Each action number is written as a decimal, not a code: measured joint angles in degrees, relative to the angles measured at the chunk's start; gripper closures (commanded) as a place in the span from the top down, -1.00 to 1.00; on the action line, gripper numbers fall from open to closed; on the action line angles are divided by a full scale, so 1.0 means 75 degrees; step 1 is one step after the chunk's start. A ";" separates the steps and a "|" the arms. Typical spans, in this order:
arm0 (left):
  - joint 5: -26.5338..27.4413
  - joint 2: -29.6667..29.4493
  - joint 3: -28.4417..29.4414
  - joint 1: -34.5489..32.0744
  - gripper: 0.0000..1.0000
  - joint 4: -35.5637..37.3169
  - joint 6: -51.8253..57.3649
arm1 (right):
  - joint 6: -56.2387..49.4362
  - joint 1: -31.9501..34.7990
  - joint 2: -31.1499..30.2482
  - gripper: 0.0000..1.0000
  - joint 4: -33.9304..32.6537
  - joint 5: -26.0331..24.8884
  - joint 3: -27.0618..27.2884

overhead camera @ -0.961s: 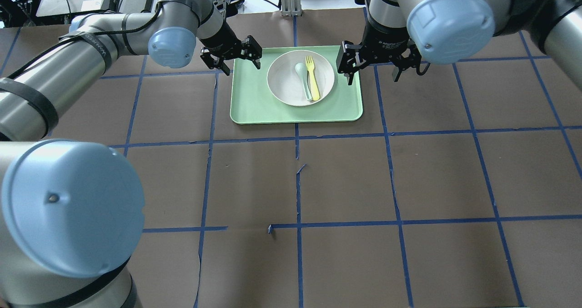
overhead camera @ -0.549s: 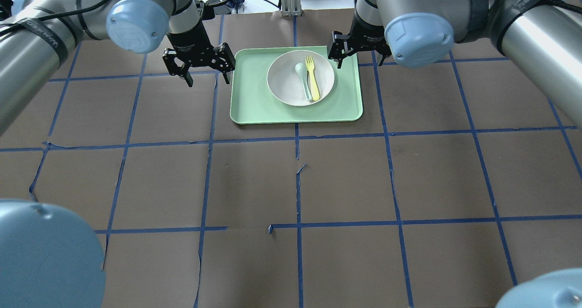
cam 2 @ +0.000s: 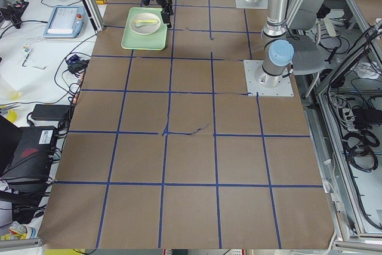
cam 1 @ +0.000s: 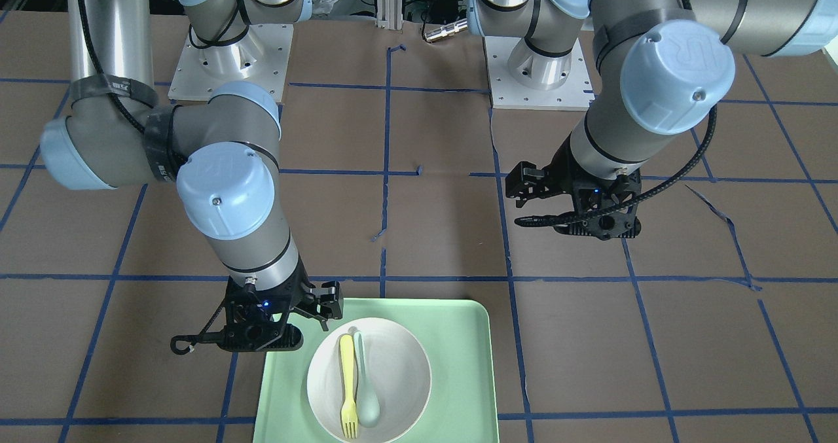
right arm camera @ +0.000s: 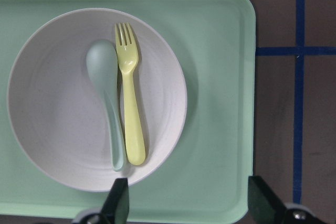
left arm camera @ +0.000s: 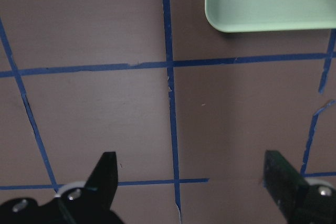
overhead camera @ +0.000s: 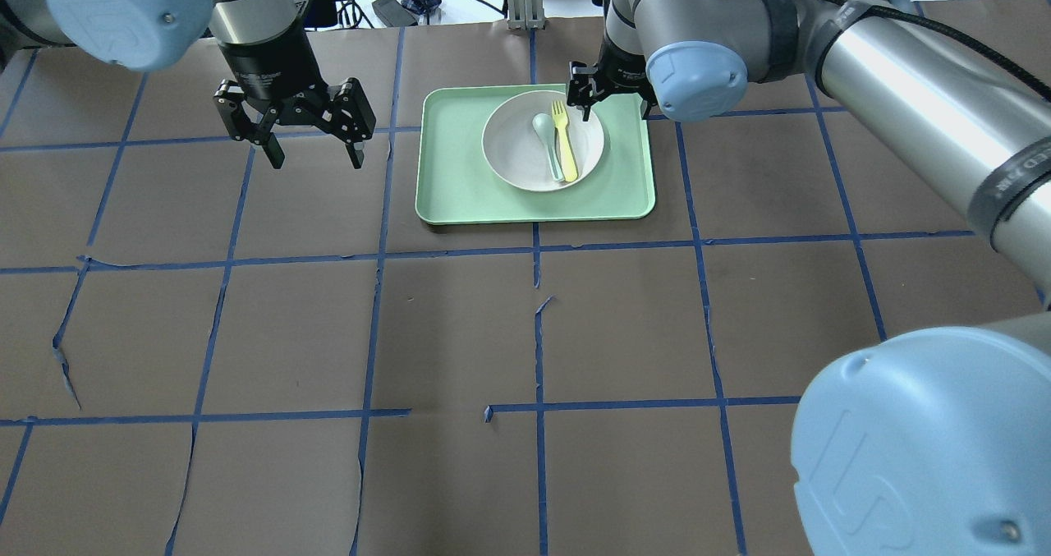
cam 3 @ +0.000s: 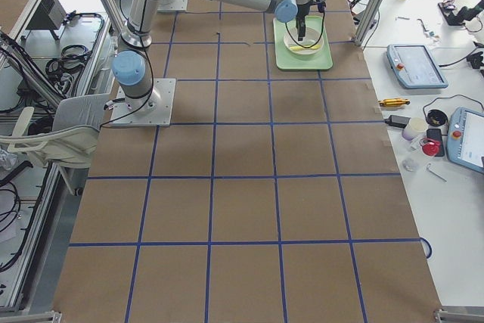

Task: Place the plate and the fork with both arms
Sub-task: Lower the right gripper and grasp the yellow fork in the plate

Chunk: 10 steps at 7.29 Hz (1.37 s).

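The off-white plate sits on the mint-green tray at the table's far middle. The yellow fork lies in the plate, tines away from the robot, next to a grey-green spoon. My left gripper is open and empty, above bare table left of the tray. In the left wrist view, it hangs over brown paper. My right gripper is open and empty above the plate and the fork. In the overhead view one finger shows only in part.
The tray lies on brown paper with a blue tape grid. The paper has tears at the near left. The right arm's elbow fills the overhead view's near right corner. Benches with devices stand beyond the table.
My left gripper has moved left, away from the tray's far left corner. My right gripper has moved left from beside the tray to over the plate's right rim. Both stay open.
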 measured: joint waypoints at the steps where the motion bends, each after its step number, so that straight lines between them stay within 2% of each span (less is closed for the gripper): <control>1: -0.0003 0.0165 -0.0238 0.0068 1.00 -0.0004 0.0006 | 0.0056 0.0040 0.0199 0.40 -0.0195 0.0085 -0.0047; 4: -0.0018 0.0341 -0.0681 0.0105 1.00 0.0128 -0.0039 | 0.0361 0.0097 0.0870 0.31 -0.0706 0.0473 -0.0398; 5: -0.0019 0.0356 -0.0733 0.0108 1.00 0.0145 -0.0042 | 0.0382 0.0109 0.1062 0.21 -0.0751 0.0496 -0.0497; 10: -0.0019 0.0371 -0.0870 0.0098 1.00 0.0270 -0.0006 | 0.0394 0.0306 0.1469 0.16 -0.0787 0.0508 -0.0559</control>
